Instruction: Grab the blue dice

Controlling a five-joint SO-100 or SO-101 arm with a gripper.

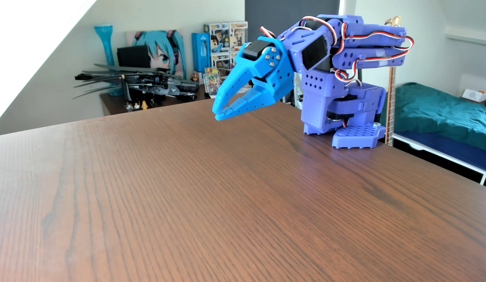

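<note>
The blue dice does not show anywhere in this view. My gripper (218, 112) has bright blue plastic jaws and hangs just above the far part of the brown wooden table (209, 203), pointing down and to the left. The jaw tips nearly touch, with only a thin gap further back, and nothing is held between them. The purple arm is folded back over its base (355, 137), which sits at the table's far right edge.
The table's far edge runs just behind the gripper. Beyond it stands a dark desk with a black model aircraft (144, 84), boxed figures (225, 46) and a blue vase (105, 43). A bed with a teal cover (437, 114) lies at the right.
</note>
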